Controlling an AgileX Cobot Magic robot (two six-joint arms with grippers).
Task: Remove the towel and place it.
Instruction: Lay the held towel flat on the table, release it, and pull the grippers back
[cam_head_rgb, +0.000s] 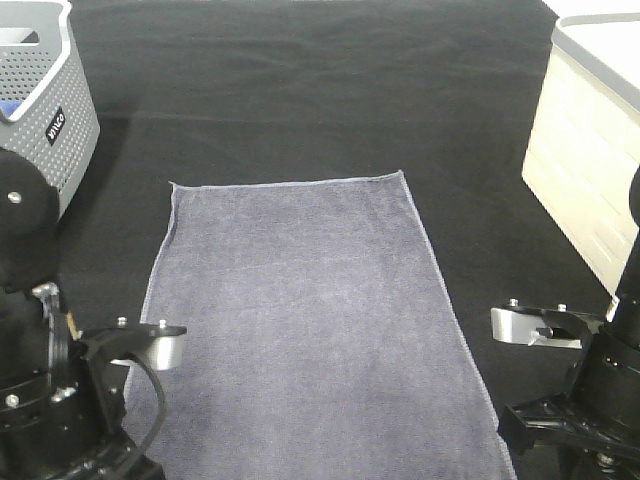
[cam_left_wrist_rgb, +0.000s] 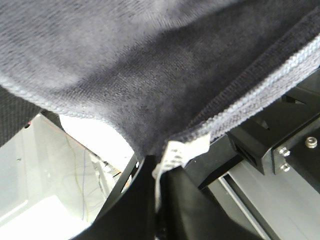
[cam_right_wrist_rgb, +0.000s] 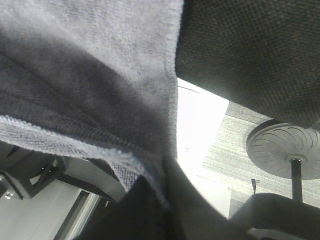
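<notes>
The towel (cam_head_rgb: 310, 320) lies flat and open on the desk (cam_head_rgb: 300, 90), midway between the left and right edges. Its long side runs from the middle of the desk to the near edge, where the robot stands. Its near end seems to pass over that edge. I think this is why both arms sit low at the near edge, because there each corner hangs free and can be pinched.

In the left wrist view, the left fingers (cam_left_wrist_rgb: 132, 205) are clamped on the near left corner of the towel, just where a small white label (cam_left_wrist_rgb: 182, 151) is sewn into the hem. In the right wrist view, the right fingers (cam_right_wrist_rgb: 192, 200) are clamped on the near right corner in the same way.

In my judgement, holding the two corners of one short side keeps the towel spread, so it can be lifted or drawn off without bunching. The fuzzy pile may drag on the black cover, so the two arms should move evenly.

A grey basket (cam_head_rgb: 50, 120) stands at the far left corner and a white box (cam_head_rgb: 590, 150) at the right edge. Which one is the goal, I cannot tell.
</notes>
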